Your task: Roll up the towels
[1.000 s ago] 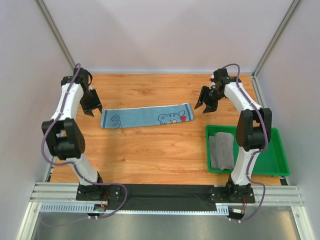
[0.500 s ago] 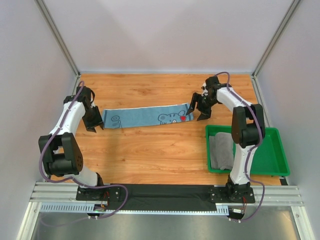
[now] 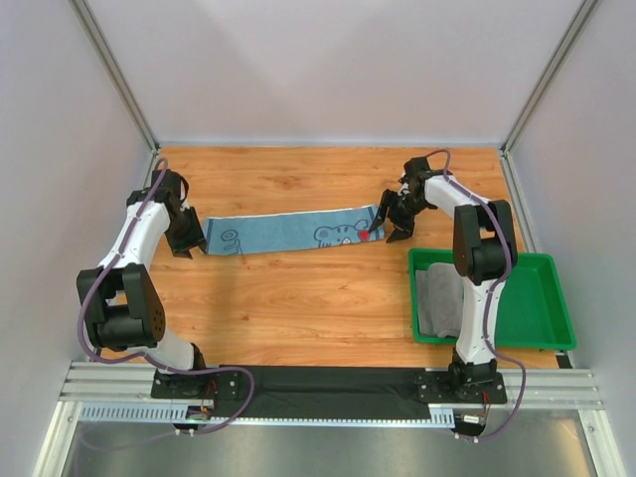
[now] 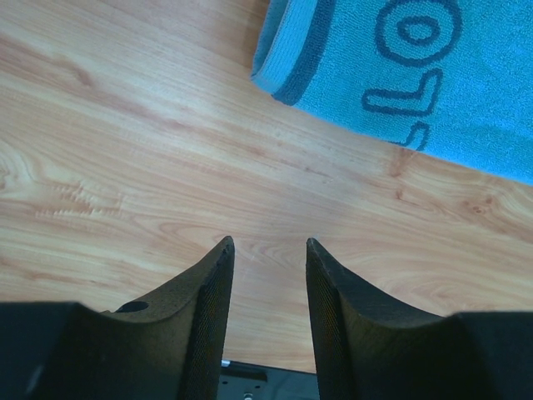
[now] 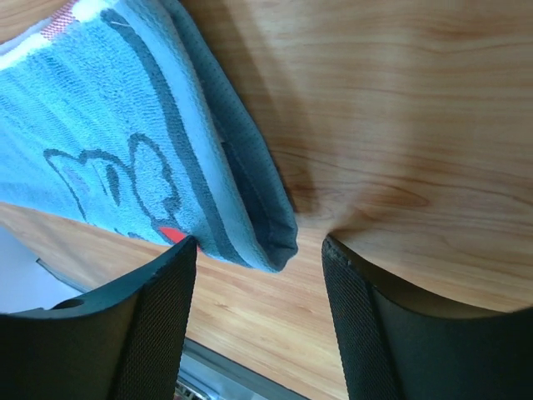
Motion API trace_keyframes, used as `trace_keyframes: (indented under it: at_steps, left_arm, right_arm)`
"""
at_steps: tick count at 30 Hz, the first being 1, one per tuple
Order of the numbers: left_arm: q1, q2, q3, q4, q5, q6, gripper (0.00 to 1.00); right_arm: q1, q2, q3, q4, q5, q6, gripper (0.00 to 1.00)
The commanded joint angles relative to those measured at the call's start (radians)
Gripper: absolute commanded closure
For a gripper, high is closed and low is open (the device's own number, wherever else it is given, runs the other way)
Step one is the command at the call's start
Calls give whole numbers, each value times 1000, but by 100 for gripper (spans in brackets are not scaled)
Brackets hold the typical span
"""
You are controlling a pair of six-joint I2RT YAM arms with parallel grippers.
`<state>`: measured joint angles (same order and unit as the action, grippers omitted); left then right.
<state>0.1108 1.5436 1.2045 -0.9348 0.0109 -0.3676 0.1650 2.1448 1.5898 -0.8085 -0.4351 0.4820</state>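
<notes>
Both arms have closed in on the blue towel (image 3: 288, 231) over the last second. The left gripper (image 3: 187, 244) has dropped toward the near side and now sits beside the towel's left end. The right gripper (image 3: 386, 227) has swung left and reached the towel's right end.

Nearest on the right, a green tray (image 3: 532, 298) sits on the wooden table (image 3: 298, 298). A grey towel (image 3: 440, 298) lies loosely folded in the tray's left half.

Farther back, the blue towel is spread flat as a long strip running left to right across the middle of the table. Its right end carries a mouse drawing (image 3: 338, 236) and a small red mark (image 3: 366, 235).

In the left wrist view, the left claw is spread. Its fingers (image 4: 200, 317) have only bare wood between them, and the towel's rolled-over corner lies just ahead, apart from the tips.

In the right wrist view, the right claw is also spread, wider than the left. Its fingers (image 5: 158, 333) straddle the towel's right corner, which lies in the gap without being pinched. Whether one fingertip touches the cloth edge cannot be told.
</notes>
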Motion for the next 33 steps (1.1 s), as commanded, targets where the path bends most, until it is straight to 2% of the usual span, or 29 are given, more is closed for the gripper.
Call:
trace_keyframes:
  at_steps: [1, 6, 7, 9, 13, 24, 29, 33]
  left_arm:
    - [-3, -20, 17, 19, 3, 22, 53]
    - [-3, -25, 13, 19, 1, 21, 54]
    - [-3, -25, 13, 19, 1, 21, 54]
    - [-6, -28, 9, 19, 0, 21, 54]
    - [-26, -59, -6, 4, -5, 15, 54]
    - [-76, -328, -160, -44, 86, 6, 53]
    - [-76, -462, -224, -33, 161, -14, 53]
    - [-76, -525, -253, -32, 159, -34, 53]
  right_arm:
    - [7, 41, 25, 37, 41, 10, 39]
    - [7, 43, 21, 45, 49, 10, 60]
    - [7, 41, 18, 43, 49, 9, 73]
    - [7, 35, 16, 42, 61, -3, 88]
    - [-2, 1, 35, -23, 192, -52, 100]
    - [24, -135, 71, -159, 472, -131, 100]
    - [122, -155, 148, -216, 535, -143, 100]
    - [218, -148, 242, -254, 571, -145, 100]
